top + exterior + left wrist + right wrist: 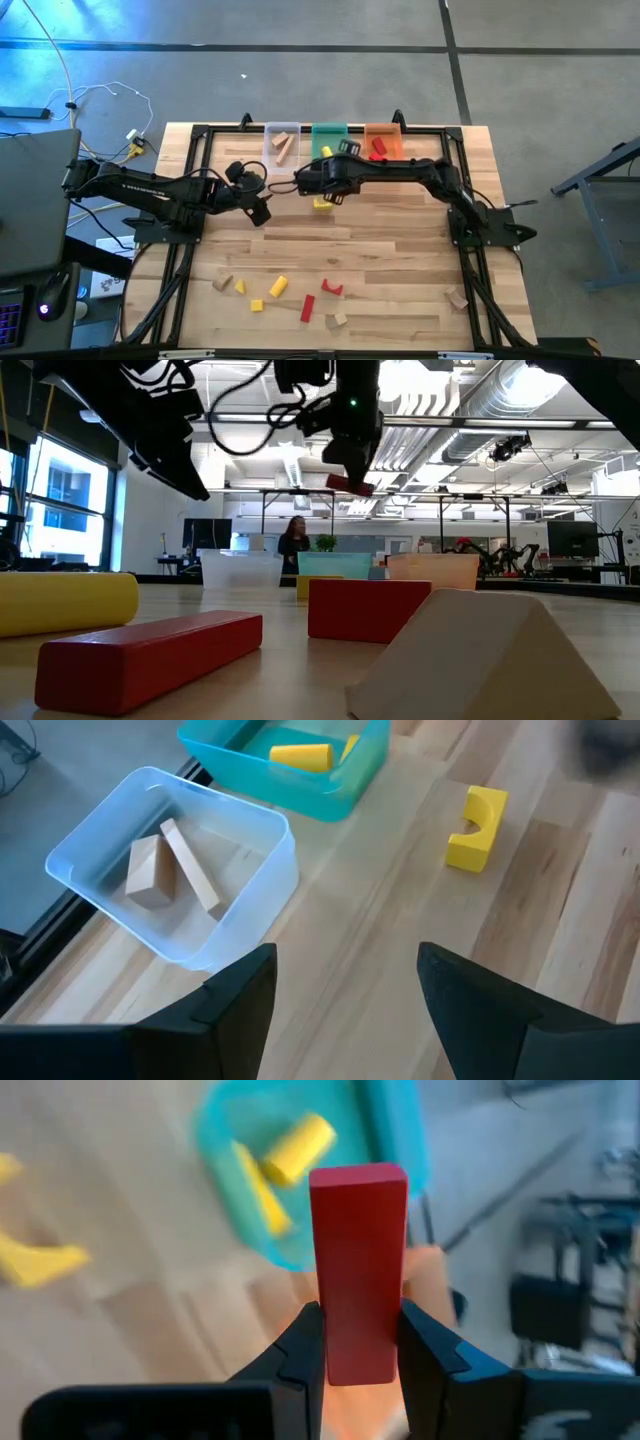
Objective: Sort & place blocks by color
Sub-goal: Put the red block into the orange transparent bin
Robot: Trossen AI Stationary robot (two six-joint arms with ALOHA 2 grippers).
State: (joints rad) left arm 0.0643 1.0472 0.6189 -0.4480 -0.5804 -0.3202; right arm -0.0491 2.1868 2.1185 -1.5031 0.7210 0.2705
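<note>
My right gripper hangs over the table just in front of the green bin and is shut on a red bar. My left gripper is open and empty, hovering over bare table in front of the clear bin. Two tan blocks lie in the clear bin. Yellow blocks lie in the green bin, and a red block lies in the orange bin. A yellow arch rests on the table below the right gripper. My right gripper pinches the red bar between its two fingers, which sit on the two long sides near one end. The rest of the bar sticks out forward past the fingertips. The bar is lifted clear of the table.
Loose blocks lie along the near part of the table: a yellow cylinder, a yellow cube, a red bar, a red arch and tan pieces. Bare wood lies between them and the arms.
</note>
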